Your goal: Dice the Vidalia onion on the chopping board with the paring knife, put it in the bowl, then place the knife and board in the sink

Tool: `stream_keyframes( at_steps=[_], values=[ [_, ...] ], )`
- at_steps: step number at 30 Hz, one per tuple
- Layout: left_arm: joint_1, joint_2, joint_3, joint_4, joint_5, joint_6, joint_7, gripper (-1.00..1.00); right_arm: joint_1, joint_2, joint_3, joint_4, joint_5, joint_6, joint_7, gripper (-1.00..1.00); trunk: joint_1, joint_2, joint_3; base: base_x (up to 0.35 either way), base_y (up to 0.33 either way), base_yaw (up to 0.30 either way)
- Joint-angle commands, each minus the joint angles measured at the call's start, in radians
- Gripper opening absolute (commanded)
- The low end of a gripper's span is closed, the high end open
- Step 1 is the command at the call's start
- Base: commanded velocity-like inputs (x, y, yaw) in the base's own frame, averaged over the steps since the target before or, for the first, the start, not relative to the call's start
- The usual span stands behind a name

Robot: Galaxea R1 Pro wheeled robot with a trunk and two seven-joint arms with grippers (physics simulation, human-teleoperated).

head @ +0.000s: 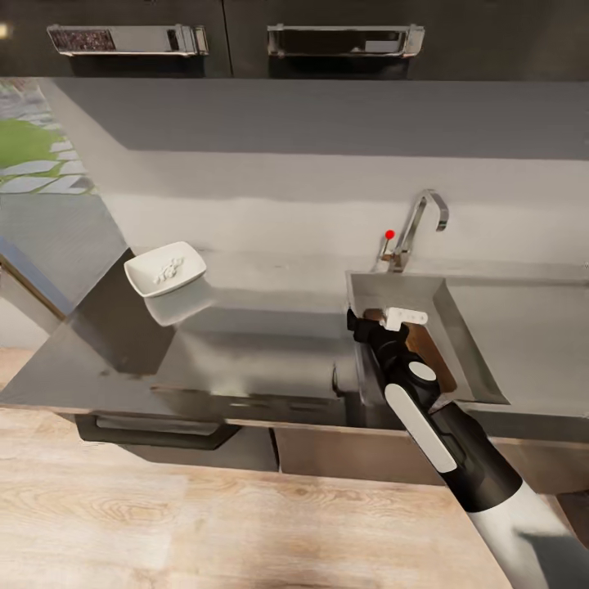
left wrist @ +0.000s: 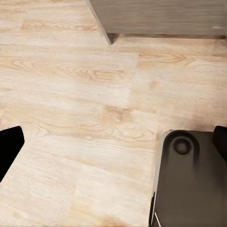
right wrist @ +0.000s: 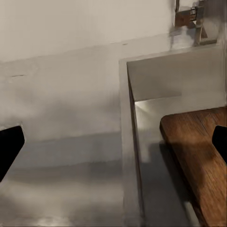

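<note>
As the chopping board (head: pixel 429 352) already lies in the sink (head: pixel 470 327), right gripper (right wrist: pixel 113 142), fingers wide and empty, should lift clear without nudging it.

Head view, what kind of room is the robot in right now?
Most likely a kitchen: a steel sink with a chrome faucet is set into a glossy grey countertop, with handled cabinets above and a wood floor below.

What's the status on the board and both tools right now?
Right tool open over sink edge. Left tool open, facing wood floor. Chopping board in the basin; bowl holds white pieces. No obstruction seen.
</note>
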Motion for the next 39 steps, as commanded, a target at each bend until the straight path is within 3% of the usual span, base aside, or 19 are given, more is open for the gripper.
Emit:
stream_keyframes(
  at_steps=[1, 35, 39],
  values=[
    [-0.001, 0.002, -0.005, -0.003, 0.002, 0.001, 0.007, 1.00, -0.001, -0.001, 0.002, -0.001, -0.006, 0.003, -0.008, 1.00, 0.000, -0.002, -0.002, -0.329, 0.000, 0.000],
    [-0.001, 0.001, -0.005, 0.003, 0.002, 0.001, 0.007, 1.00, 0.009, 0.001, 0.010, 0.012, -0.002, 0.003, -0.007, 1.00, 0.000, -0.002, -0.002, -0.332, 0.000, 0.000],
    [-0.001, 0.001, -0.005, 0.003, 0.002, 0.001, 0.007, 1.00, 0.010, 0.002, 0.045, 0.033, -0.001, 0.002, -0.005, 1.00, 0.000, -0.002, -0.002, -0.304, 0.000, 0.000]
  ],
)
